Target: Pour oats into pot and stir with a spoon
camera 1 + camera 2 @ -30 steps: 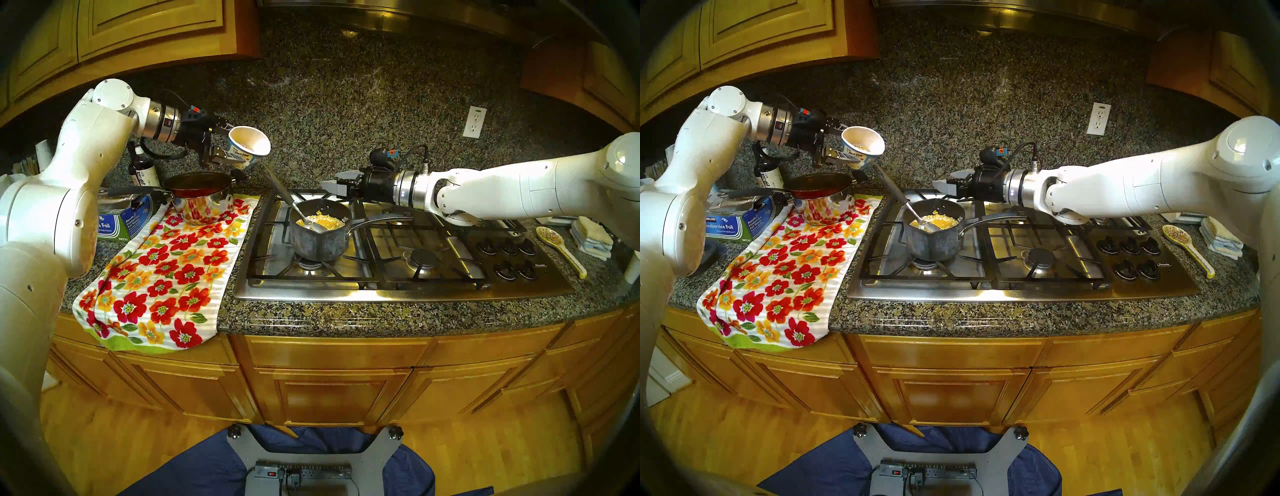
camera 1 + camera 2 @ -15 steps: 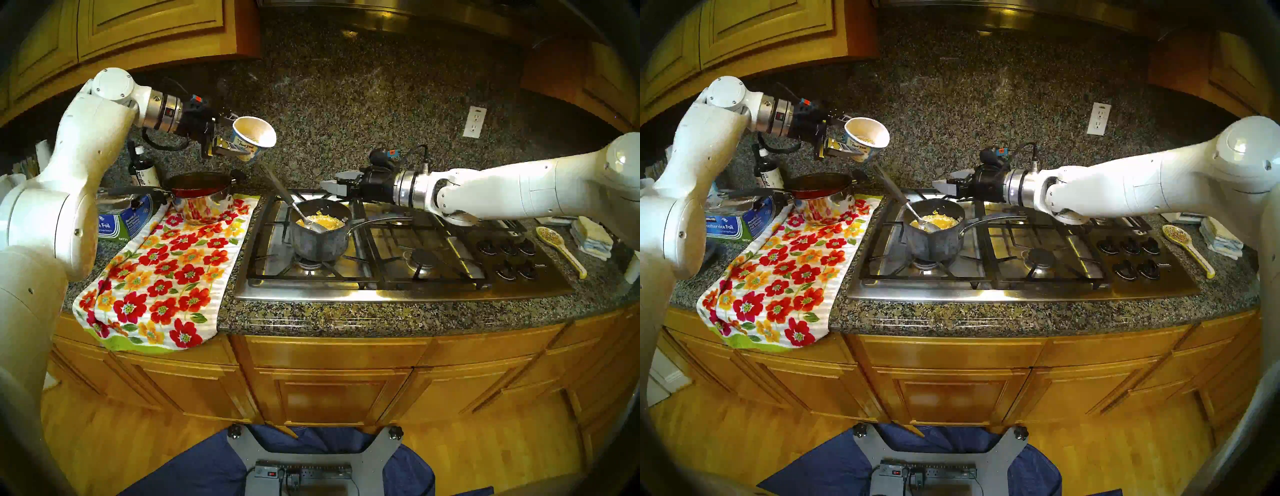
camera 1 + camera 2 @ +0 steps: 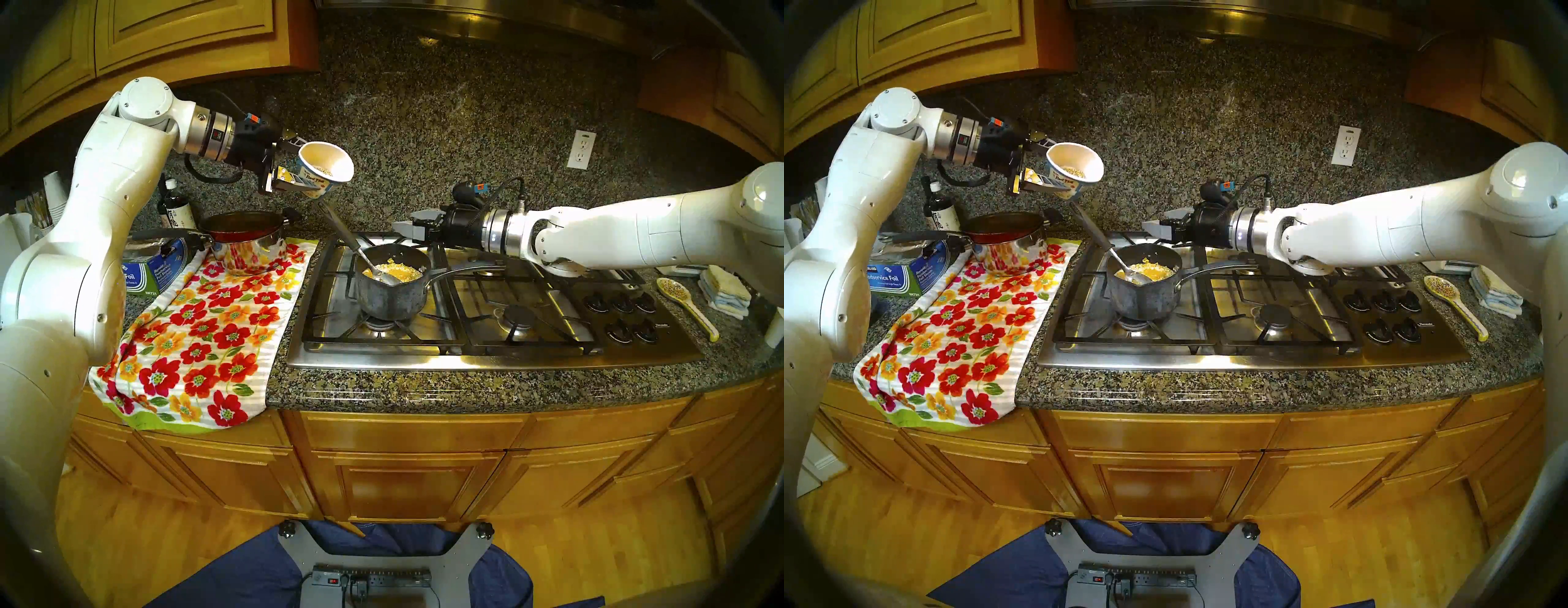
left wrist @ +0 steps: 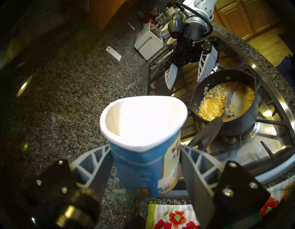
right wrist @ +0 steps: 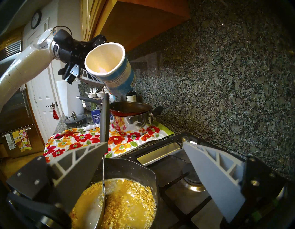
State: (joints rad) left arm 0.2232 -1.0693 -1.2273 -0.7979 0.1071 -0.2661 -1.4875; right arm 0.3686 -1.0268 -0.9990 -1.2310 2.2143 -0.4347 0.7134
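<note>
My left gripper (image 3: 302,163) is shut on a white paper cup with a blue label (image 3: 324,170) (image 4: 143,144), held tilted in the air with its mouth toward the stove. A few oats (image 3: 1074,171) lie inside the cup. It hangs up and to the left of the dark grey pot (image 3: 392,293) (image 4: 239,121), just above the spoon's handle end. The pot stands on the front left burner with wet yellow oats (image 3: 401,271) (image 5: 127,204) in it. The spoon (image 3: 339,229) (image 5: 104,118) leans in the pot, its black handle pointing back left. My right gripper (image 3: 403,229) (image 5: 144,144) hovers open behind the pot, holding nothing.
A shiny steel pot with a red pan in it (image 3: 248,246) stands on a floral towel (image 3: 203,331) left of the stove. A foil box (image 3: 148,271) and a dark bottle (image 3: 174,208) are behind. Knobs (image 3: 621,316), a ceramic spoon rest (image 3: 683,303) and folded cloths lie right.
My left arm has carried the cup up and to the right, closer to the pot. The right arm, pot and spoon have not moved.
</note>
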